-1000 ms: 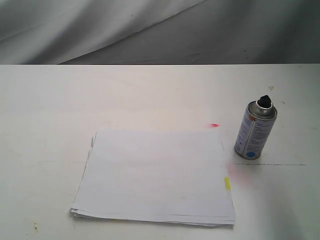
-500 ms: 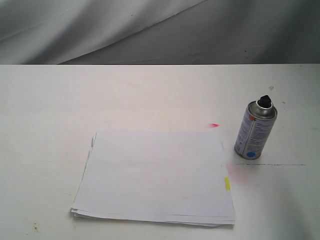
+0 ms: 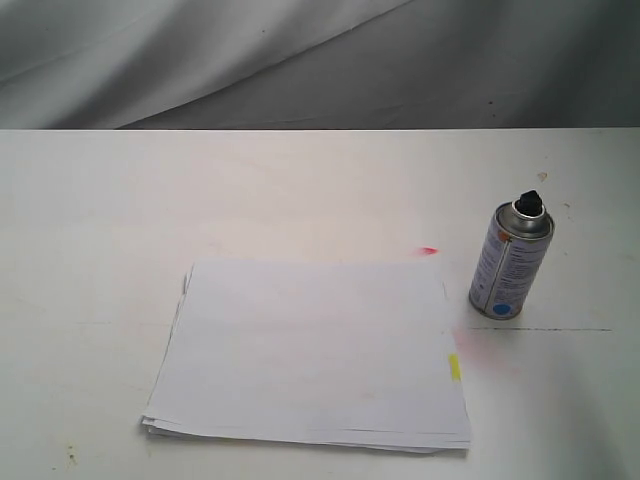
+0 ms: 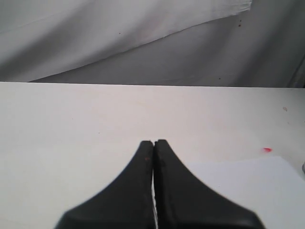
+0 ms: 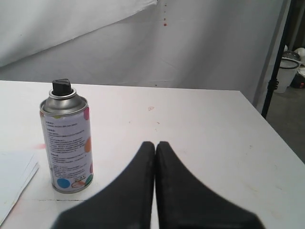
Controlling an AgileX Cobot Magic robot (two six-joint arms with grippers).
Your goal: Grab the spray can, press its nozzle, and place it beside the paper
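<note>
The silver spray can [image 3: 509,262] stands upright on the white table, just right of the paper's far right corner, its black nozzle [image 3: 529,202] on top. The white paper stack [image 3: 310,350] lies flat at the centre front, with a small yellow tab [image 3: 454,366] on its right edge. In the right wrist view the spray can [image 5: 67,143] and nozzle [image 5: 61,87] stand apart from my right gripper [image 5: 155,143], which is shut and empty. My left gripper [image 4: 153,141] is shut and empty over bare table, a corner of the paper [image 4: 248,181] beside it. Neither gripper shows in the exterior view.
A small red mark [image 3: 429,250] sits on the table beyond the paper, and a faint pink stain [image 3: 480,350] lies by the yellow tab. A grey cloth backdrop [image 3: 320,60] hangs behind the table. A black stand pole [image 5: 272,62] rises past the table's edge.
</note>
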